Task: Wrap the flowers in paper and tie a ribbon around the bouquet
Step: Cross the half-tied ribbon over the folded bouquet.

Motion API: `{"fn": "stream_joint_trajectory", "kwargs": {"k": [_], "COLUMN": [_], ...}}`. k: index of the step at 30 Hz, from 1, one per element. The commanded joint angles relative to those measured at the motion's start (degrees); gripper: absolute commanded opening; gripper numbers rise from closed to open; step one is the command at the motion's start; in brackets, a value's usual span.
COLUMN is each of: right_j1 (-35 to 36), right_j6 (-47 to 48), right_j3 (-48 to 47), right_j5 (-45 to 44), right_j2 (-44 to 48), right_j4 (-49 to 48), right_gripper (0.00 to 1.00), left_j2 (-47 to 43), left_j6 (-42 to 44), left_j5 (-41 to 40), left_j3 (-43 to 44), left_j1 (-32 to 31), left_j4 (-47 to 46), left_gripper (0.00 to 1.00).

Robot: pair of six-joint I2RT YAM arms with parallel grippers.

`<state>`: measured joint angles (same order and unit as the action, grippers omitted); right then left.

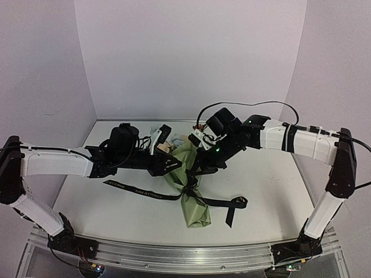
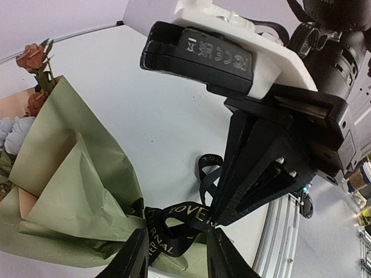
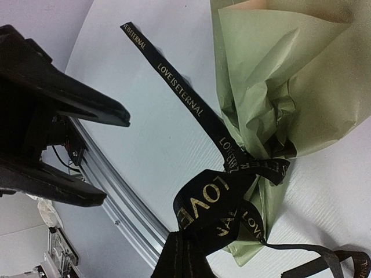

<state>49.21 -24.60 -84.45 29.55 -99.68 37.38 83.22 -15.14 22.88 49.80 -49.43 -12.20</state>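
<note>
Tying the knot looks like the step in hand. The ribbon (image 3: 179,87) is looped around the pinched waist of the bouquet (image 1: 181,168), which lies on the table (image 1: 116,214) in the middle of the top view, between the two arms. The right gripper (image 3: 185,249) is clamped tight on a loop of ribbon right at that waist. The left gripper (image 2: 177,246) has its jaws partway apart. A strand of ribbon sits in the gap at the bottom of the left wrist view, and I don't see it pinched yet.

My take on doing it well: close the left jaws on ribbon only, with no paper (image 1: 196,211) caught in there, since that crinkly stuff probably tears or drags. Then pull the two sides apart, low and level along the table, so the knot cinches on the narrow waist and doesn't slip off the tail. Yanking upward would likely lift the whole thing.

Orientation: the long axis runs roughly top to bottom in the top view, leaning a bit. The flowers (image 2: 32,58) point up and slightly left, away from the arm bases. The thin tail points to the lower right.
</note>
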Motion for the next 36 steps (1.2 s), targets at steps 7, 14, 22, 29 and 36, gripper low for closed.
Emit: {"fn": "stream_joint_trajectory", "kwargs": {"k": [7, 14, 22, 29, 36], "right_j1": [0.55, 0.71, 0.77, 0.85, 0.95], "right_j6": [3.27, 4.08, 4.05, 3.8, 3.63], "right_j3": [0.32, -0.03, -0.71, -1.05, -1.55], "right_j5": [0.63, 1.47, 1.31, 0.96, 0.92], "right_j2": [2.33, 2.12, 1.54, 0.93, 0.35], "right_j4": [-0.11, 0.06, 0.15, 0.15, 0.15], "right_gripper": [0.0, 0.0, 0.0, 0.0, 0.0], "left_j2": [5.61, 7.53, 8.63, 9.01, 9.03], "left_j6": [5.18, 6.49, 6.05, 4.36, 2.91], "left_j5": [12.97, 13.14, 15.02, 15.53, 14.63], "left_j3": [5.65, 7.87, 8.42, 7.72, 6.89], "left_j1": [0.74, 0.74, 0.74, 0.71, 0.74], "left_j4": [3.47, 4.57, 4.42, 2.67, 0.81], "left_gripper": [0.37, 0.41, 0.38, 0.3, 0.26]}}
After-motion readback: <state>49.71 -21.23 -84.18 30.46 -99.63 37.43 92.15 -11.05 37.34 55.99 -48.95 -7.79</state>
